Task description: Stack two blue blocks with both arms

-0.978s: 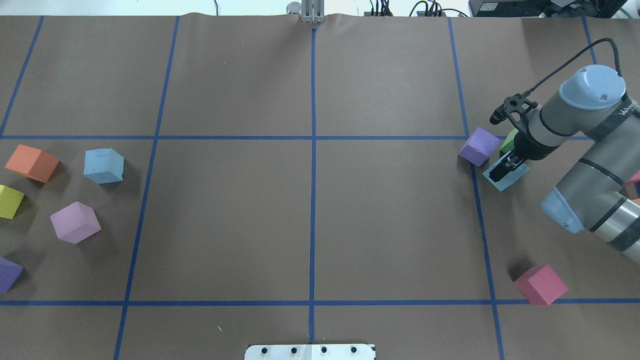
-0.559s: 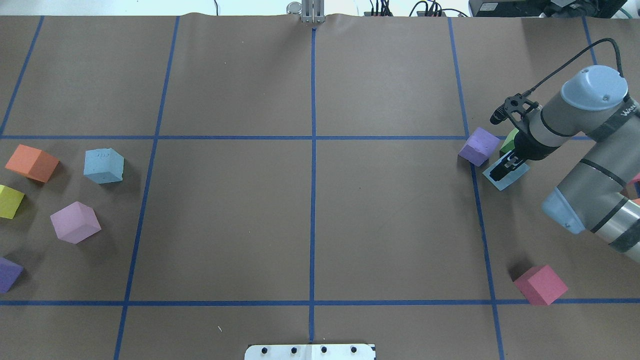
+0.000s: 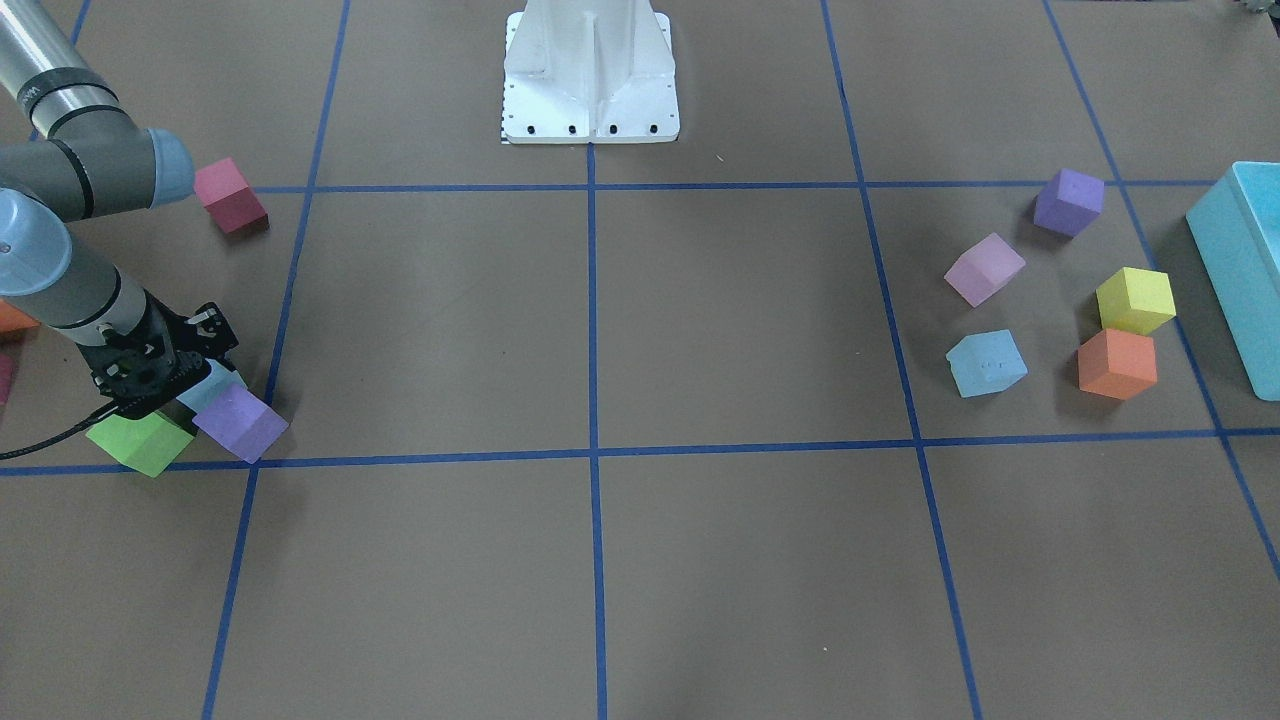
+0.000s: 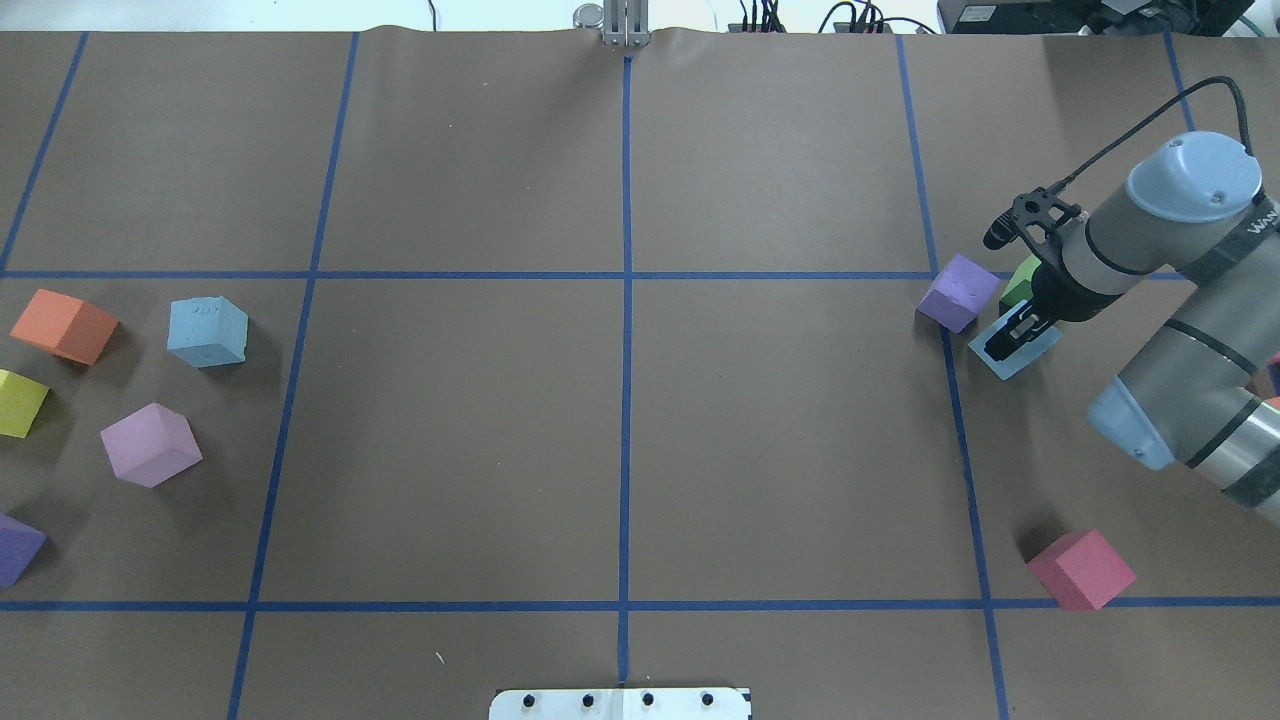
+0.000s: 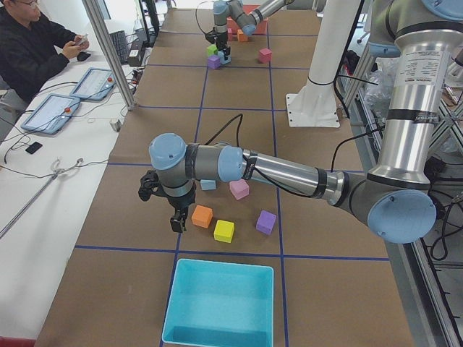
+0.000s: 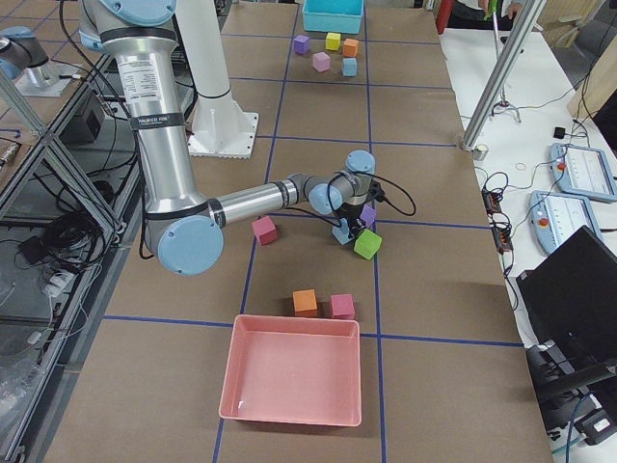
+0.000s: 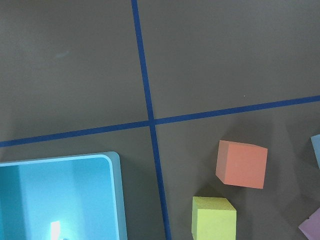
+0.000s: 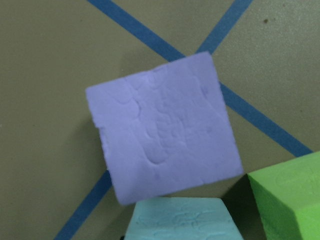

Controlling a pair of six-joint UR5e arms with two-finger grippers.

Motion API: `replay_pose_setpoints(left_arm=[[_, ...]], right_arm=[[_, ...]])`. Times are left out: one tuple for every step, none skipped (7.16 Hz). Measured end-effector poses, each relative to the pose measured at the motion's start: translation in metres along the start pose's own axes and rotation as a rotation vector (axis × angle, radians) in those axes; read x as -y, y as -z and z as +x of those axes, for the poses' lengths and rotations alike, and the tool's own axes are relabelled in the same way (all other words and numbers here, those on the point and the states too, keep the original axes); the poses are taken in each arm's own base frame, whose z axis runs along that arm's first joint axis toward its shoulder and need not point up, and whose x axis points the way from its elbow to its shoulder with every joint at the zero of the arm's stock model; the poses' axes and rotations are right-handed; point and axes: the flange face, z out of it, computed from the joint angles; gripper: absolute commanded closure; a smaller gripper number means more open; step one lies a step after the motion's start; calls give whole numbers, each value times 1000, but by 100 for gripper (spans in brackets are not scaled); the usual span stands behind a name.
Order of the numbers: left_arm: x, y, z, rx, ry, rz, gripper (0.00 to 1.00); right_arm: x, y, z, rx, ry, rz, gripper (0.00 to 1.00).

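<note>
One blue block (image 4: pixel 207 331) lies on the table's left side, on the right in the front view (image 3: pixel 986 363). The second blue block (image 4: pixel 1030 352) is at the far right, pressed between a purple cube (image 4: pixel 958 291) and a green cube (image 4: pixel 1020 282). My right gripper (image 4: pixel 1012 337) is down on this block, its fingers closing on it. The right wrist view shows the block (image 8: pixel 177 217) at the bottom edge. My left gripper (image 5: pixel 176 220) shows only in the exterior left view, hovering beside an orange cube (image 5: pixel 202 215). I cannot tell whether it is open.
Orange (image 4: pixel 63 325), yellow (image 4: pixel 20 402), pink (image 4: pixel 150 444) and purple (image 4: pixel 15 548) cubes surround the left blue block. A teal bin (image 3: pixel 1240 270) stands at the left end. A magenta cube (image 4: pixel 1082 569) and a pink tray (image 6: pixel 294 371) are on the right.
The right arm and the blue block under its gripper have shifted very slightly to the right. Nothing else has moved.
</note>
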Motion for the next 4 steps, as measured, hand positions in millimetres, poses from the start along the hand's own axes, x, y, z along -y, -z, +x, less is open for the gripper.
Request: replay_pose_setpoints(left_arm=[[3,-2,11,-2,16,-1,0],[7,-5,27,-6,33,-4,0],[11,-10,50,-11,52,-7,0],[15,-19,74,-17,72,-5,0]], right_arm=[[1,3,-2,2,3,6,45],[3,11,-7,6,10,20,47],[4,20,-12,10,16,33,51],[5,26,-15,12,19,42,51]])
